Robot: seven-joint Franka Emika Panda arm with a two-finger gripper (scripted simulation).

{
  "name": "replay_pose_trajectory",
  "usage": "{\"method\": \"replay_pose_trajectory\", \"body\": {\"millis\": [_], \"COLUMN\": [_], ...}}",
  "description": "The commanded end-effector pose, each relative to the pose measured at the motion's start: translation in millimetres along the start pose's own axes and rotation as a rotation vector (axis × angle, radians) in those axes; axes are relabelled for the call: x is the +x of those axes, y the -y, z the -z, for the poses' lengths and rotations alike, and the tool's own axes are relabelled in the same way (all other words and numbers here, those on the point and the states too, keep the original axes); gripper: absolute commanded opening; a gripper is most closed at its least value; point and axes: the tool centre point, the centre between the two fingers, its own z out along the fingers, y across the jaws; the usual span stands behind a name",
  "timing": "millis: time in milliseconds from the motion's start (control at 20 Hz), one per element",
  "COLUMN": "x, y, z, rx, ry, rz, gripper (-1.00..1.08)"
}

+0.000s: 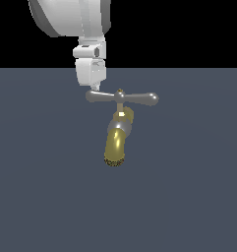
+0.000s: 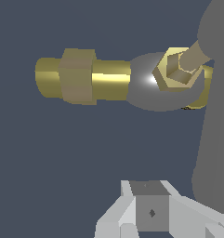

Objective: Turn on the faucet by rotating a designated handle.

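a small faucet (image 1: 118, 135) sits at the centre of the exterior view on a flat grey surface (image 1: 189, 197), brass spout pointing down the frame. its silver crossbar handle (image 1: 124, 97) lies level across the top. the white gripper (image 1: 93, 87) hangs at the bar's left end, seemingly touching it; whether the jaws are spread or closed cannot be told. the handle looks rigid, smooth and slippery, so pushing near a rounded end should give the best leverage.

I'm working in no real room — this is a bare simulated scene: a flat, featureless slate-blue ground (image 1: 189, 197) under a pure black backdrop (image 1: 189, 29), with a lone faucet (image 1: 118, 130) standing unplumbed in the open — no walls, no furniture.
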Motion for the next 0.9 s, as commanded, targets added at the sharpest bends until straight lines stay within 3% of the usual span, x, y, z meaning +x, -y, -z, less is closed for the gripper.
{"method": "replay_pose_trajectory", "body": {"millis": [0,850], "x": [0,-4], "y": [1,-35], "z": [0,-1], "rx": [0.002,0.002], "ry": [-0.002,-0.002], "rz": [-0.004,-0.003], "gripper": [-1.00,-1.00]}}
